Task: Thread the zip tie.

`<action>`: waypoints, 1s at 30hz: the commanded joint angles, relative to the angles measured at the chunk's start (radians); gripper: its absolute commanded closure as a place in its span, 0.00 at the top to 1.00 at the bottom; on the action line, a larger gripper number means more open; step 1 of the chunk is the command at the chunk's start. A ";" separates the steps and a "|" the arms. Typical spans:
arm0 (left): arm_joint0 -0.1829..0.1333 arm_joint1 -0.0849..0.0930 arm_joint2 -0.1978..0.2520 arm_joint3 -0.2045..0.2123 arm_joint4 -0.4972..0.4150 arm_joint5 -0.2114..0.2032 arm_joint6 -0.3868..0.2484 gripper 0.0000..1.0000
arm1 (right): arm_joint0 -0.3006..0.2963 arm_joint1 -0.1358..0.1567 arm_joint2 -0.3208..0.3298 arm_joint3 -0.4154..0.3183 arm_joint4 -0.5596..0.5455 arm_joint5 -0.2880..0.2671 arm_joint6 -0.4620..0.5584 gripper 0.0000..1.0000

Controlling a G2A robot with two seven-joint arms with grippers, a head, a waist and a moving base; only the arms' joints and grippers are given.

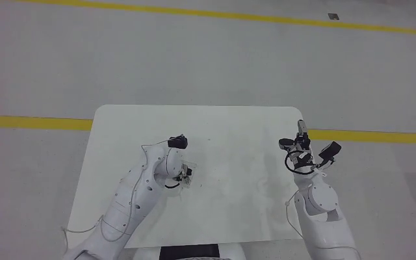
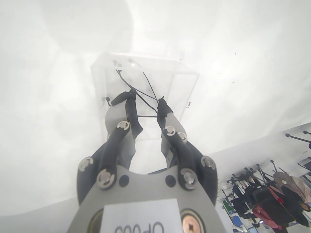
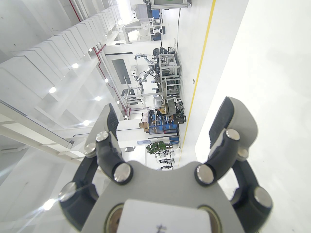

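A small clear box point(image 2: 184, 83) stands on the white table point(image 1: 234, 136) and holds several thin black zip ties point(image 2: 148, 86). My left gripper point(image 2: 146, 97) points down into the box, open, its fingertips point(image 2: 131, 95) among the ties; some strands cross the gap between them. From above, the box point(image 1: 191, 170) sits near the table's middle, under the left gripper point(image 1: 186, 175). My right gripper point(image 3: 170, 120) is open and holds nothing. It is raised over the table's right edge point(image 1: 294, 139) and faces away toward the room.
The table's right side and back are bare white surface. Yellow floor lines run behind the table and level with its back edge. The right edge of the table lies just beside the right arm.
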 commanded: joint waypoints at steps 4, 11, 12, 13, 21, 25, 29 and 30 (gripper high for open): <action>-0.002 -0.012 0.000 0.019 0.003 0.000 0.004 0.20 | 0.000 0.000 0.000 0.000 0.000 0.000 0.000 1.00; -0.012 -0.024 0.004 0.054 0.007 0.000 0.022 0.17 | 0.000 0.000 0.000 0.000 0.000 0.000 0.000 1.00; -0.014 -0.025 0.005 0.057 0.009 0.000 0.023 0.16 | 0.000 0.000 0.000 0.000 0.000 0.000 0.000 1.00; -0.016 -0.027 0.006 0.063 0.016 0.000 0.024 0.15 | 0.000 0.000 0.000 0.000 0.000 0.000 0.000 1.00; -0.025 -0.038 0.003 0.089 0.027 0.000 0.030 0.16 | 0.000 0.000 0.000 0.000 0.000 0.000 0.000 1.00; -0.027 -0.042 0.002 0.094 0.031 0.000 0.027 0.07 | 0.000 0.000 0.000 0.000 0.000 0.000 0.000 1.00; -0.028 -0.045 0.002 0.094 0.037 0.000 0.023 0.02 | 0.000 0.000 0.000 0.000 0.000 0.000 0.000 1.00; -0.028 -0.046 0.002 0.092 0.039 0.000 0.021 0.01 | 0.000 0.000 0.000 0.000 0.000 0.000 0.000 1.00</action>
